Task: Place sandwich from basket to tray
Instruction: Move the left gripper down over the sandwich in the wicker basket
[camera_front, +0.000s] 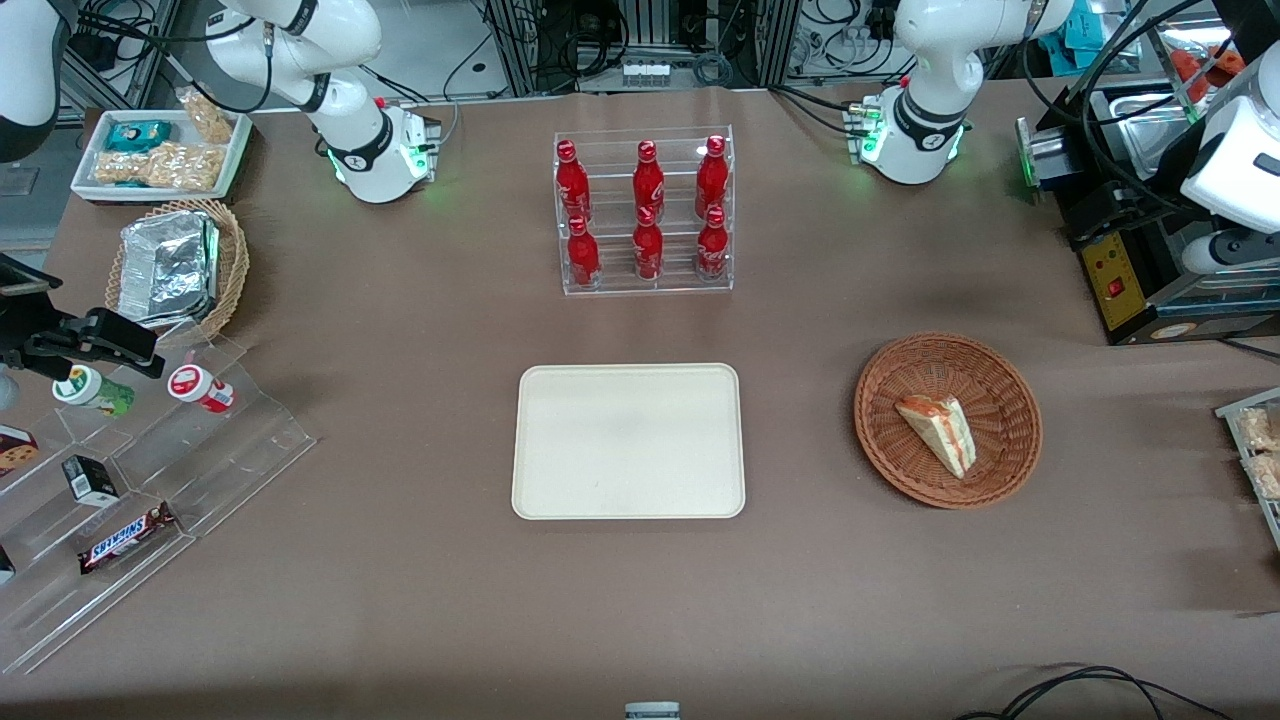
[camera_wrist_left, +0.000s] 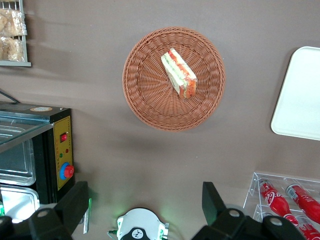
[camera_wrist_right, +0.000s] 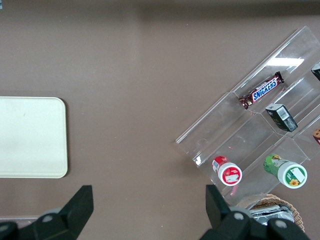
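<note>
Currently, step: approach; nothing gripped yet, I judge.
End effector (camera_wrist_left: 145, 210): fingers spread, empty, high above the table (camera_front: 400, 600), well clear of the basket (camera_wrist_left: 145, 107).
Sandwich (camera_wrist_left: 179, 74): lying in the basket.
Tray (camera_front: 560, 490): bare, beside the basket.
Next: I descend and straddle the wedge.
Nearby: bottle rack (camera_front: 646, 212), clear of my path.

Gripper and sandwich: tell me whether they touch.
Apart. The left wrist view shows the open gripper high above the sandwich, which lies untouched in the basket.
</note>
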